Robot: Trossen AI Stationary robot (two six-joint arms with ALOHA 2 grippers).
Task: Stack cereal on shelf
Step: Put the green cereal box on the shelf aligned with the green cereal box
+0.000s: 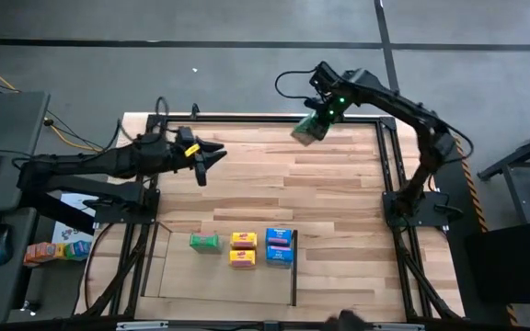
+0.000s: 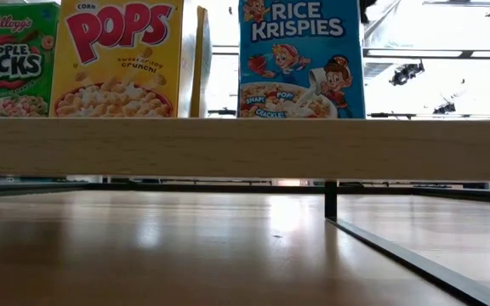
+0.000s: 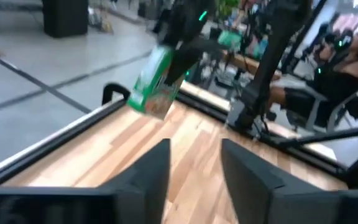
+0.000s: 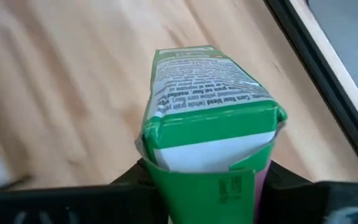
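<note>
while the right gripper (image 1: 313, 127) pinches a green cereal box (image 1: 308, 128) aloft at the table's far edge, the shelf (image 1: 164, 276) lies well apart at the near edge, apple jacks box (image 1: 204, 242) there already. left gripper (image 1: 212, 157) moves over the table's far left part, fingers spread, empty.

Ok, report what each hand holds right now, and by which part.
The right hand holds a green cereal box by one end, fingers on its two broad faces, above the table's far edge. The left hand is open and holds nothing.
</note>
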